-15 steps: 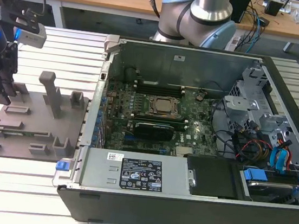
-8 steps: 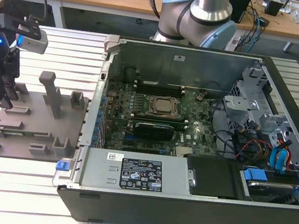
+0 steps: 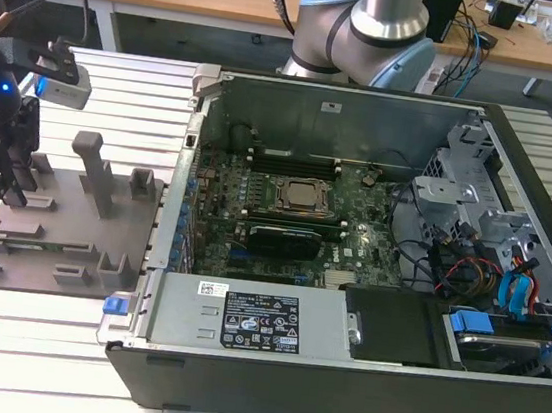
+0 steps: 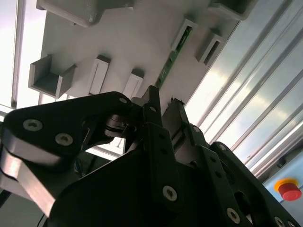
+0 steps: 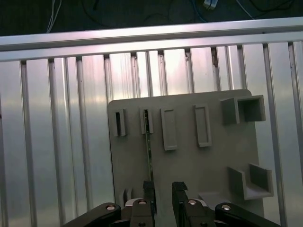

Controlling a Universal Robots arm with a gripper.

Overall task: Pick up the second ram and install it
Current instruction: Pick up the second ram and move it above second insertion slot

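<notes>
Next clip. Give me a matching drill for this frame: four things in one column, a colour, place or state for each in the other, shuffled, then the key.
Things
1. second ram
2. fixture plate
3. gripper
4. computer case

Descriptions
A. open, motherboard exposed
B. grey, lying on the ribbed table
C. green, standing on edge in the plate
D. black, open over the plate

Pairs: 1-C, 2-B, 3-D, 4-A

Silver arm tube, pale blue joint caps, behind the computer case; matte black gripper, angular link plates, silver-headed screws.
</notes>
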